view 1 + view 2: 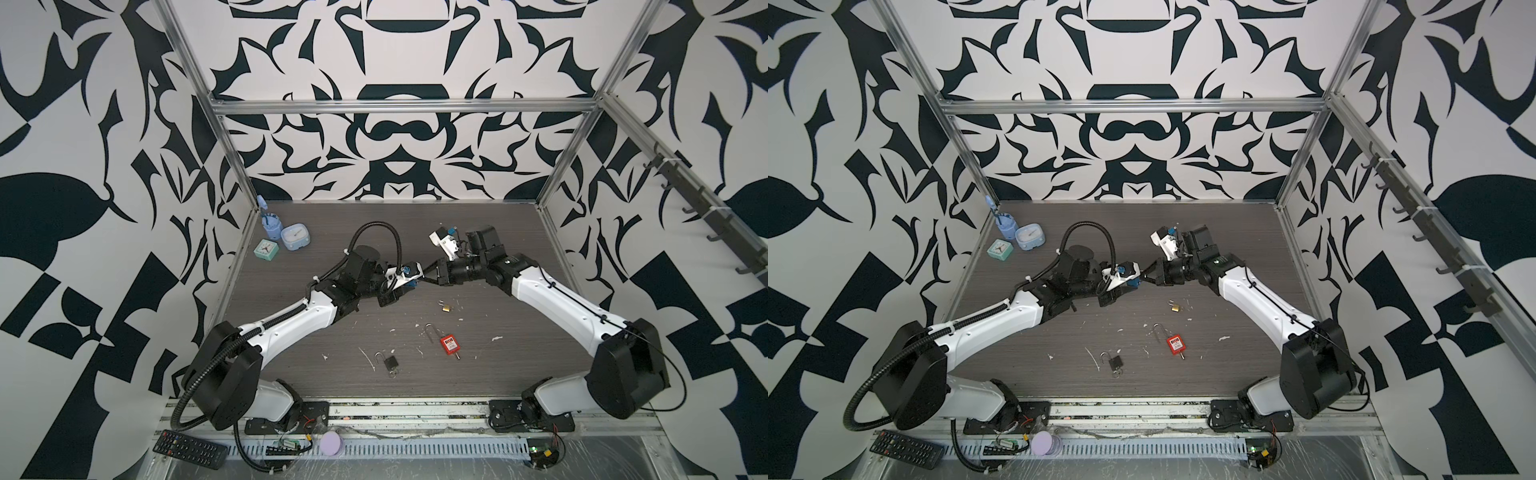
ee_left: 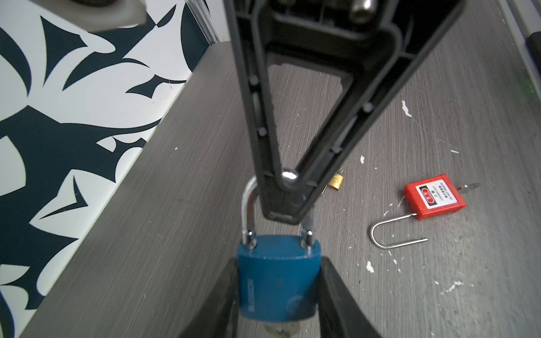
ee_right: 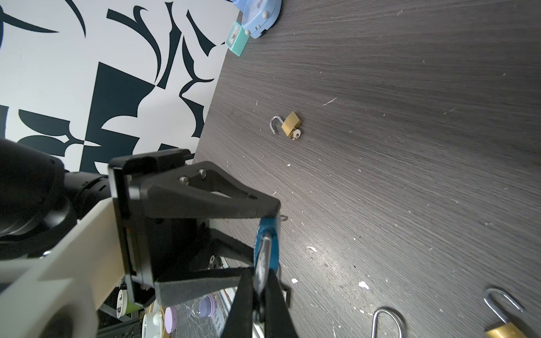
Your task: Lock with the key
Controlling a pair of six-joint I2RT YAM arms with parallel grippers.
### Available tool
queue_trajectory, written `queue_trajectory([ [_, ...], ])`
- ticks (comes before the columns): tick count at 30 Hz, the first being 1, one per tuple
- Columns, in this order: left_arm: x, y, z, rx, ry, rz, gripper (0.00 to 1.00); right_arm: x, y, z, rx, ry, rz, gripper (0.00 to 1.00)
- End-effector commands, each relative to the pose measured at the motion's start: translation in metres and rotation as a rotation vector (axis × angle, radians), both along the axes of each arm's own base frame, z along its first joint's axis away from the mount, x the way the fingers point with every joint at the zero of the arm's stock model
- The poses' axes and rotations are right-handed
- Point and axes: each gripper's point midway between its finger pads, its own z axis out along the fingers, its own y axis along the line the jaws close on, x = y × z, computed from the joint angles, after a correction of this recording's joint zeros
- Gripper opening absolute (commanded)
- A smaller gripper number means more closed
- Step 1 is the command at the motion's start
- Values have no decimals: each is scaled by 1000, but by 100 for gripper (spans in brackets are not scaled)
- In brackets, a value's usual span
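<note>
While left pincer [image 2: 279,260] holds blue padlock [image 2: 275,289] and right pincer [image 2: 282,206] pinches its shackle [image 2: 248,204], shackle looks seated, key [image 2: 281,333] turn likely pending

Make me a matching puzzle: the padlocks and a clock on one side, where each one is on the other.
1 blue padlock
2 red padlock
3 black padlock
4 blue clock

a far left corner of the table
b nearest the front edge
c lying mid-table, white label up
d held by the left gripper, hoop pinched by the right gripper

Pairs: 1-d, 2-c, 3-b, 4-a.
</note>
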Motion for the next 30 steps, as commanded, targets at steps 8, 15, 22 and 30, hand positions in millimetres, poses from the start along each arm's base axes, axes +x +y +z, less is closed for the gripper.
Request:
queue_trajectory([
  [8, -4, -31, 74, -199, -194, -138, 0, -36, 33, 10, 85, 64, 169, 0],
  [15, -6, -37, 98, -257, -212, -163, 0, -42, 39, -2, 73, 83, 195, 0],
  [22, -10, -36, 127, -339, -234, -167, 0, -48, 47, -16, 55, 106, 222, 0],
  [30, -15, -34, 148, -377, -264, -174, 0, -55, 54, -34, 37, 129, 236, 0],
])
